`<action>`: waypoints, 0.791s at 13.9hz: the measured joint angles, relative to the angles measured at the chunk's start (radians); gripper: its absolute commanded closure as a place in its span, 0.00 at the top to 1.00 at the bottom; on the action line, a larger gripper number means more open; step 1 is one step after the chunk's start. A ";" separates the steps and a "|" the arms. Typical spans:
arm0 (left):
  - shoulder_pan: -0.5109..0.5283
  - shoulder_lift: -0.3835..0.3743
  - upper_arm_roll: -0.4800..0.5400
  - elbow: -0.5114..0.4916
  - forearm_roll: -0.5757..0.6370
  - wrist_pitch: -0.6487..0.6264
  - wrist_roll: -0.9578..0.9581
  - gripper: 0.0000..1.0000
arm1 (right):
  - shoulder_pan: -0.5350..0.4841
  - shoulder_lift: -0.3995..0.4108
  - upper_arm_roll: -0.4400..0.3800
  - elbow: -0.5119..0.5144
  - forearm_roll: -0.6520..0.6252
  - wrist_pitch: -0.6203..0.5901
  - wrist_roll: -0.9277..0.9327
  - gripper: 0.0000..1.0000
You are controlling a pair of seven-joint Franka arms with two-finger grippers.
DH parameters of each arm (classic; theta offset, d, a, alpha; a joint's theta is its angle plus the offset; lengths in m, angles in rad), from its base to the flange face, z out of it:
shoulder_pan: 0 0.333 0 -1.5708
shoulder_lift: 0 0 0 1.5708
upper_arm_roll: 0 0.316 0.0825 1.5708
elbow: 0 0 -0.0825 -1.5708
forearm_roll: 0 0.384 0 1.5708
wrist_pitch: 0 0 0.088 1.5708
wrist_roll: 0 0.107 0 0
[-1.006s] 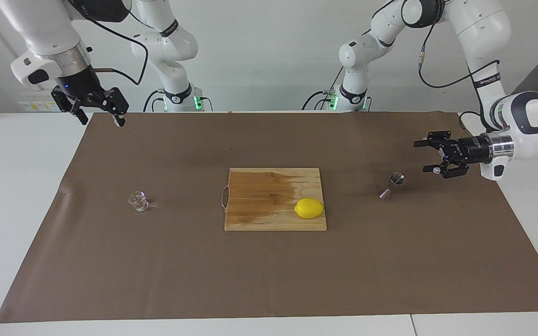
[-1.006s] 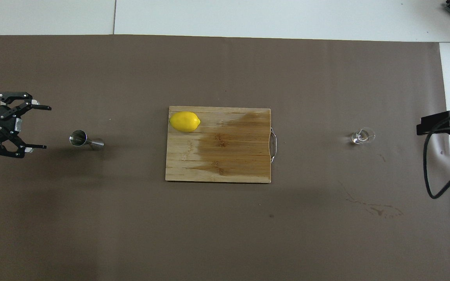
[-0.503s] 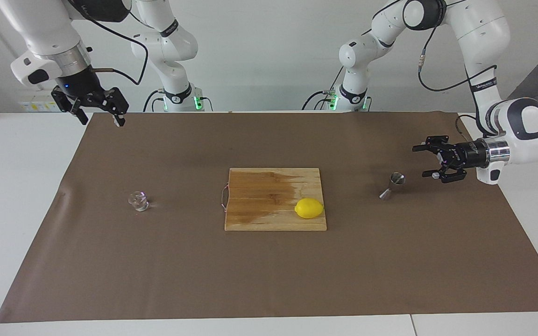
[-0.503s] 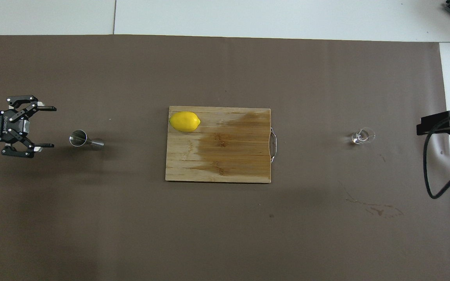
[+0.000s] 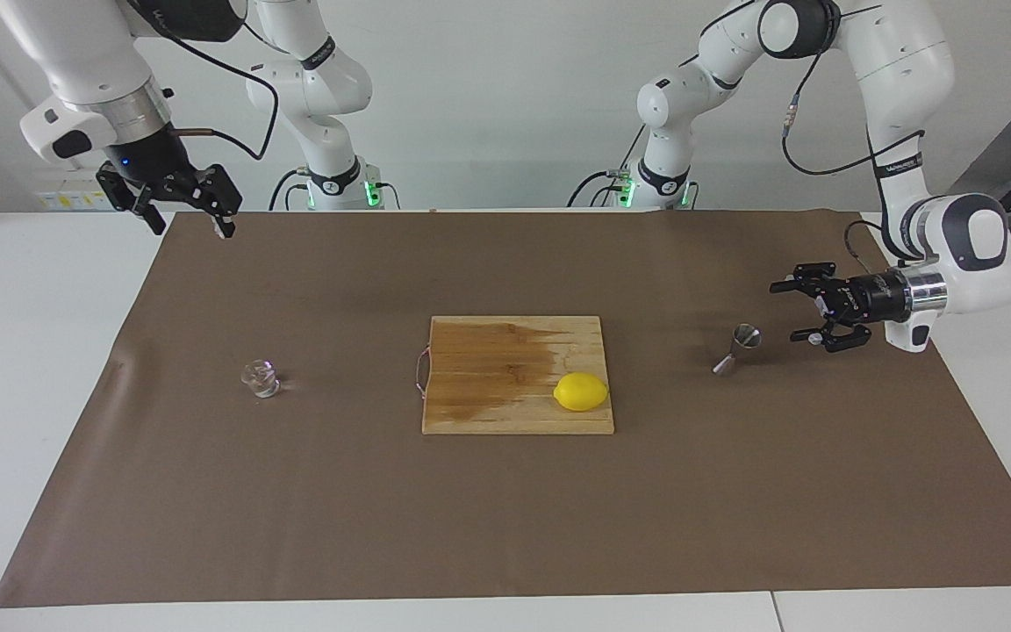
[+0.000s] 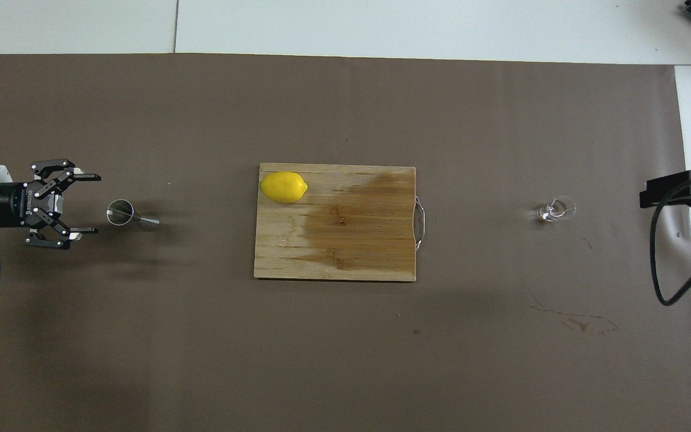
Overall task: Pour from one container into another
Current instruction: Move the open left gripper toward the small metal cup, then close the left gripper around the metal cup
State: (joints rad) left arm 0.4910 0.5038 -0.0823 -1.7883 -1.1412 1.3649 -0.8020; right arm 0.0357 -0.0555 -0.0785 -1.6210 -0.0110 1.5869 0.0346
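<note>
The small clear glass cup (image 5: 260, 377) (image 6: 556, 210) stands on the brown mat toward the right arm's end of the table. The steel hourglass jigger (image 5: 738, 347) (image 6: 131, 216) stands on the mat toward the left arm's end. My left gripper (image 5: 784, 311) (image 6: 96, 204) is held sideways well above the mat, open, its fingers pointing at the jigger from a short gap away, touching nothing. My right gripper (image 5: 191, 230) hangs open and empty high over the mat's right-hand edge, well apart from the cup.
A wooden cutting board (image 5: 488, 351) (image 6: 333, 240) with a dark wet patch lies mid-table between cup and jigger. A yellow lemon (image 5: 581, 391) (image 6: 284, 186) rests on its corner toward the jigger. Dried stains (image 6: 585, 324) mark the mat.
My left gripper has come lower and closer to the jigger, staying open. The right arm, cup, jigger and lemon have not moved.
</note>
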 measured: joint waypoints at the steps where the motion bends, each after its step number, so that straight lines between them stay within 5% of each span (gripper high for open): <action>1: 0.004 0.015 0.000 0.000 0.000 0.000 0.014 1.00 | 0.000 0.000 0.000 0.000 0.000 0.000 0.000 1.00; 11: 0.012 0.095 -0.012 0.000 -0.003 0.002 0.078 1.00 | 0.000 0.000 0.000 0.000 0.000 0.000 0.000 1.00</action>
State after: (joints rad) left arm 0.5033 0.5990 -0.0943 -1.7880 -1.1446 1.3673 -0.7243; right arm 0.0357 -0.0556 -0.0785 -1.6210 -0.0110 1.5869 0.0346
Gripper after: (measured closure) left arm 0.000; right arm 0.000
